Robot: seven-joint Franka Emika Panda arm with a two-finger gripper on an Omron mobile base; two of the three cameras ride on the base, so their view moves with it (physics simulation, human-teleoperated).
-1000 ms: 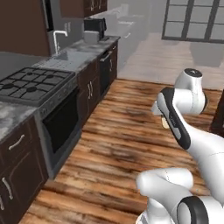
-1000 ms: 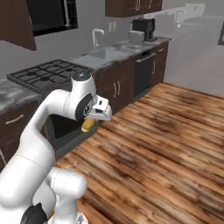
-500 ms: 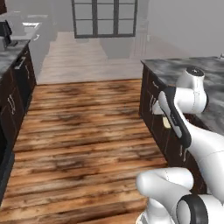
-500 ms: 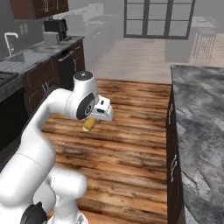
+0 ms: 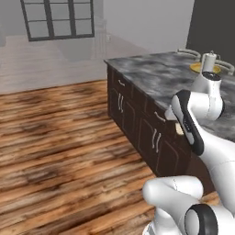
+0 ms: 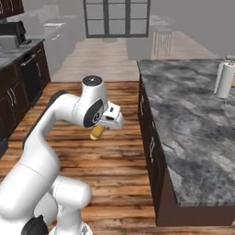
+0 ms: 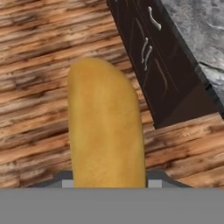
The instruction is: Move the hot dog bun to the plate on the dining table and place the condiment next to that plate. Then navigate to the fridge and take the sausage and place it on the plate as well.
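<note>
Since the earlier frames the base has turned: the stove and the wall cabinets have swung out of the picture, the whole scene has shifted with the cameras, and a dark island with a grey marble worktop now lies ahead. The arm's pose looks unchanged, and it still carries the bun.

Left base view: the worktop [image 5: 156, 75] runs from the centre toward 2 o'clock, with dark cabinet doors [image 5: 147, 131] below it. At 2 o'clock, at its far end, stand a yellow plate [image 5: 200, 68] and a white paper towel roll [image 5: 209, 59] just beside it. A window [image 5: 57, 17] sits at 11 o'clock above the wooden floor [image 5: 55, 151]. The arm rises at 4 o'clock; a sliver of the hot dog bun [image 5: 179, 129] peeks out beside the forearm, low against the cabinet front.

Right base view: the hot dog bun [image 6: 97, 132] hangs at centre-left under the wrist, over the floor and well apart from the worktop [image 6: 193, 124] at 3 o'clock. The fingers [image 6: 102, 130] are clenched on its upper end. The paper towel roll [image 6: 226, 80] stands at 2 o'clock. A counter with a dark appliance [image 6: 11, 30] is at 10 o'clock.

Hand view: the hot dog bun [image 7: 105, 127] stands lengthwise through the middle, grasped at 6 o'clock, with floor planks [image 7: 30, 87] behind and the island's cabinet doors [image 7: 153, 65] at 1 o'clock.
</note>
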